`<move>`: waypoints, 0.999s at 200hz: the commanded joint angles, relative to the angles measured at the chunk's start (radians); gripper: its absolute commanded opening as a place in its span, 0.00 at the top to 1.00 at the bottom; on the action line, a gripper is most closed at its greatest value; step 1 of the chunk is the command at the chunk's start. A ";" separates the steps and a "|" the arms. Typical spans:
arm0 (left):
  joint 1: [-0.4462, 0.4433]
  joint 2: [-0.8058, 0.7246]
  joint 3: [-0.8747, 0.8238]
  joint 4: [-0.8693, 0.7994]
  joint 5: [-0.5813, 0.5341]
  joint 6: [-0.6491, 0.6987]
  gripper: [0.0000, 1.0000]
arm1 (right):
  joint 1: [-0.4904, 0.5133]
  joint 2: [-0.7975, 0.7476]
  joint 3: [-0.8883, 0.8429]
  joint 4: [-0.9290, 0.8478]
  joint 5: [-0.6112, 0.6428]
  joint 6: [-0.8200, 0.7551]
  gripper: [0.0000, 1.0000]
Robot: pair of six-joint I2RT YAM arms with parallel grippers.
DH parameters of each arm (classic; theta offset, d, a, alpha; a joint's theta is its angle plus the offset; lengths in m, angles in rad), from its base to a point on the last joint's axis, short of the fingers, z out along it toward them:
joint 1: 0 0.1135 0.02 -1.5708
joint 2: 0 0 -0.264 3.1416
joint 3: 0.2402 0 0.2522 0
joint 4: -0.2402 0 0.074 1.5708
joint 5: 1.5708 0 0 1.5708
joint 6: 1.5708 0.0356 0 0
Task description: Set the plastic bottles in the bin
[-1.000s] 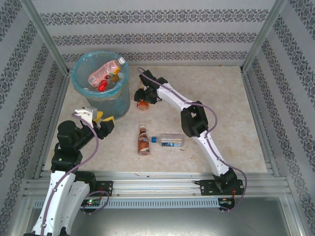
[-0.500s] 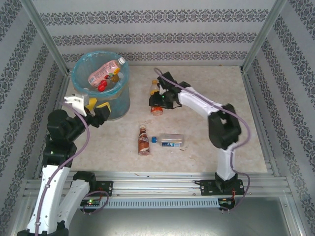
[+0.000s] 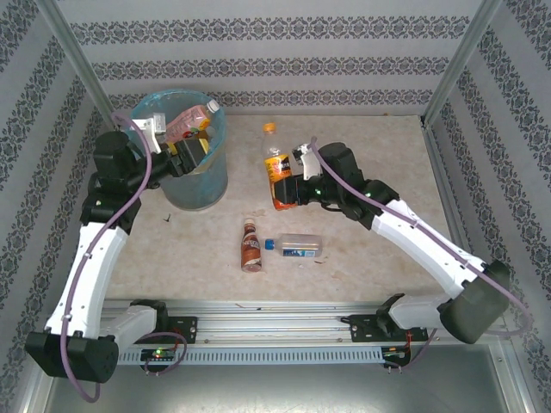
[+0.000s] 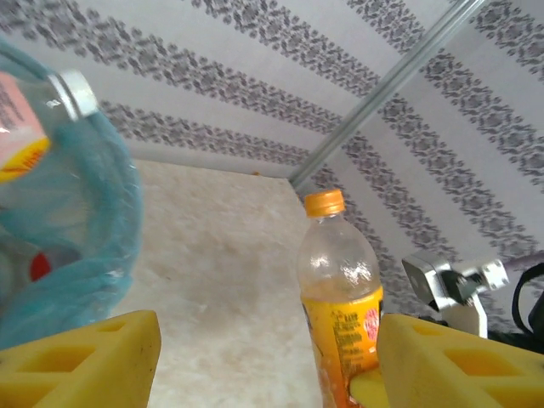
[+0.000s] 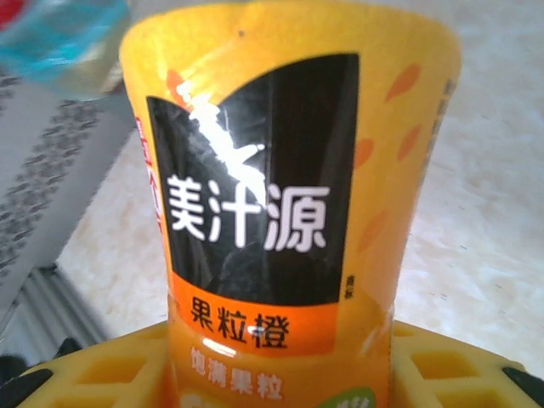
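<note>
Orange of cap and label, the juice bottle (image 3: pixel 275 166) is upright, clamped in our right fingers (image 5: pixel 442 367), to the right of the bin (image 3: pixel 205 179), over whose rim our left fingers (image 4: pixel 76 357) gape wide and empty, while a brown bottle (image 3: pixel 250 246) and a clear bottle (image 3: pixel 298 246) lie just beside each other on the surface (image 3: pixel 405 155).

I see a clear plastic bottle with orange cap (image 3: pixel 275 166); its orange label carries a black panel with white characters. Toward the near edge of the mottled beige table (image 3: pixel 409 151) lie a brown-labelled plastic bottle (image 3: pixel 250 247) and a clear, blue-capped, blue-labelled plastic bottle (image 3: pixel 295 247). The round grey-blue bin (image 3: pixel 205 185) has light-blue lining.
</note>
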 commanded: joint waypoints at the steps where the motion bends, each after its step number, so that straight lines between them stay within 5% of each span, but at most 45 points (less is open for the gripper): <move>1: -0.010 0.017 0.066 0.150 0.152 -0.137 0.32 | 0.021 -0.042 -0.014 0.096 -0.075 -0.050 0.54; 54: -0.069 0.065 0.080 0.219 0.241 -0.160 0.35 | 0.078 -0.021 0.049 0.143 -0.184 -0.092 0.54; 137: -0.141 0.070 0.104 0.098 0.160 -0.037 0.38 | 0.145 0.033 0.114 0.123 -0.270 -0.123 0.54; 162: -0.141 0.065 0.103 0.114 0.151 -0.041 0.45 | 0.153 0.040 0.117 0.106 -0.284 -0.131 0.54; 200: -0.140 0.037 0.095 0.108 0.108 -0.012 0.70 | 0.162 0.034 0.101 0.097 -0.270 -0.129 0.53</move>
